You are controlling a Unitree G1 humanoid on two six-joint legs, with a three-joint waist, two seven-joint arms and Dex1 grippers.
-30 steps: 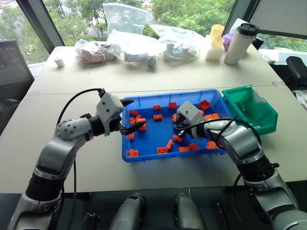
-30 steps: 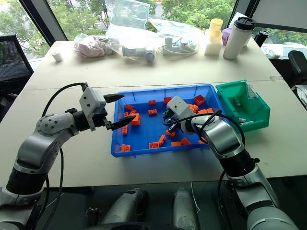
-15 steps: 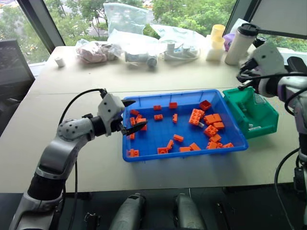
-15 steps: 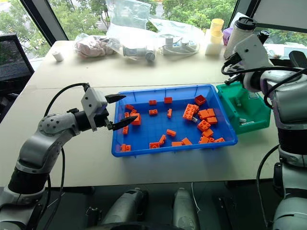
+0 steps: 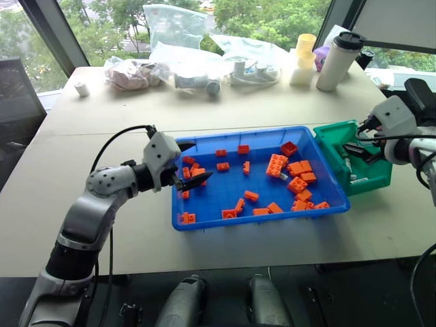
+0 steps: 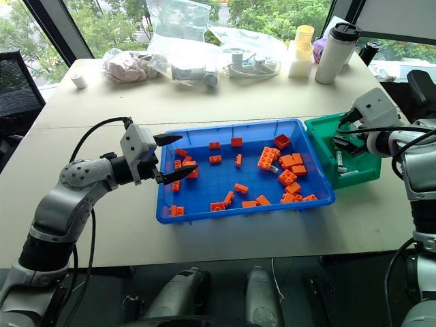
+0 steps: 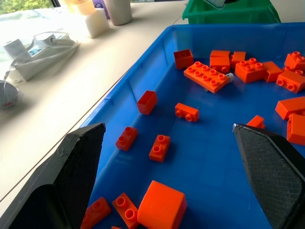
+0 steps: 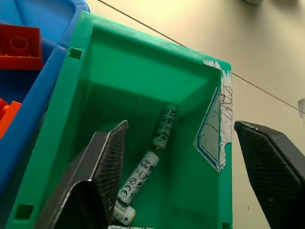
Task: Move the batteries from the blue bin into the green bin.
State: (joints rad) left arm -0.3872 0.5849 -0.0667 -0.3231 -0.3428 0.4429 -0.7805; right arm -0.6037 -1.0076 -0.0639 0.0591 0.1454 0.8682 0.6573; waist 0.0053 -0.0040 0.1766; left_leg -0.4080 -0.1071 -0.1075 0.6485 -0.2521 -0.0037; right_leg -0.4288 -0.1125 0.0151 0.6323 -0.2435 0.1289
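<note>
The blue bin (image 5: 225,221) sits mid-table, strewn with orange bricks (image 5: 277,165). A small grey tip (image 7: 229,75) pokes out beside the flat orange brick; I cannot tell whether it is one of the batteries. The green bin (image 5: 373,178) stands against the blue bin's right end. Batteries (image 8: 163,127) lie on its floor, three of them in the right wrist view. My right gripper (image 8: 180,124) hangs open just above the green bin, its fingers empty. My left gripper (image 5: 197,160) is open over the blue bin's left end, holding nothing.
Along the table's far edge are clear plastic bags (image 5: 178,27), a white tumbler with a black lid (image 5: 335,60), yellow cups (image 5: 305,49) and a small white roll (image 5: 83,88). A seam (image 5: 82,133) crosses the tabletop behind the bins.
My right gripper swung from the blue bin's middle up and over to the green bin, then lowered and opened. The left gripper stayed put.
</note>
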